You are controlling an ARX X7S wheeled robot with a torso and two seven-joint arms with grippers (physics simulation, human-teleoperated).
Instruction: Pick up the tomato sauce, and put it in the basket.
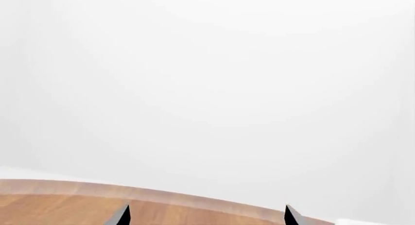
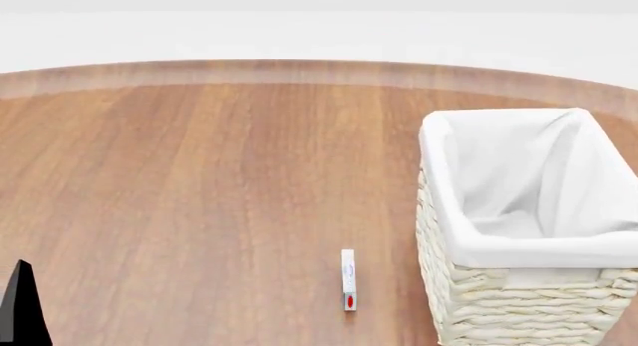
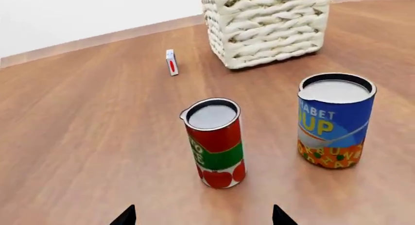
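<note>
Right gripper (image 3: pixel 202 216) spread wide before the tomato sauce (image 3: pixel 215 143)

Left gripper (image 1: pixel 206 216) also spread wide, holding nothing. The can stands upright on the wooden table (image 3: pixel 84 132), beside a blue-and-yellow can (image 3: pixel 333 120); the basket (image 3: pixel 266 25) sits beyond.

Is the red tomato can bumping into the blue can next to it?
Apart. In the right wrist view, bare wooden table shows between the tomato sauce and the blue-and-yellow can, both standing upright.
</note>
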